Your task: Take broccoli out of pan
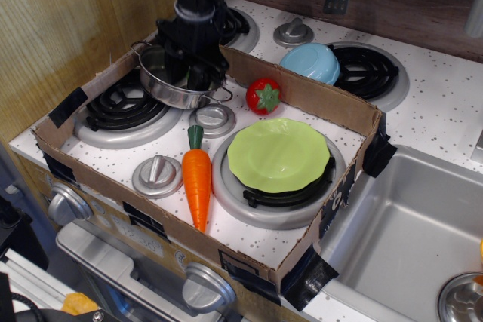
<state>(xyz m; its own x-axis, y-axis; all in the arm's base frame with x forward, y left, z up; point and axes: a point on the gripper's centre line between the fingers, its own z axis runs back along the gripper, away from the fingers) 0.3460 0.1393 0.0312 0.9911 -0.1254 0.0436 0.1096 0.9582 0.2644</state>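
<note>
The fingers sit down inside the pan by the stove's left edge, hiding the broccoli, presumably directly beneath. Whether they clench it, I cannot tell.

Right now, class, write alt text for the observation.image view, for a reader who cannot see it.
A black robot hand reaches into a steel pan on the left burner of a toy stove; no broccoli shows. Inside a cardboard frame are a tomato, a carrot and a green plate.
</note>
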